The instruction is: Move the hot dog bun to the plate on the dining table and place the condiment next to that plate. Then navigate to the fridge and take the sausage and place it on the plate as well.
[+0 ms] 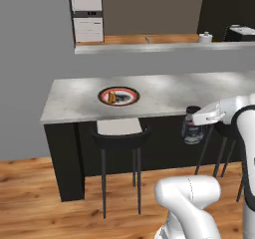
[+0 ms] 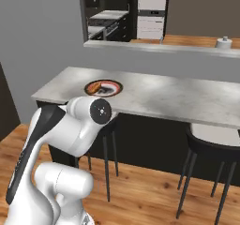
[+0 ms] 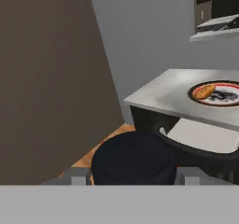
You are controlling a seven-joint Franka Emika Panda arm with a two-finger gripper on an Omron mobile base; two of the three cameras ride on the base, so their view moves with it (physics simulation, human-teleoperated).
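beside the dining table (image 1: 164, 96), arm outstretched, condiment (image 1: 191, 128) in jaws

No readable text, brand, number or sign can be made out in any view. The dark label on the condiment (image 1: 192, 128), held between the fingers (image 1: 199, 119), is too small and blurred for letters to be read. The dark markings on the pale centre of the plate (image 1: 118, 96), well ahead of the fingers on the desk (image 1: 164, 96), form no legible characters.
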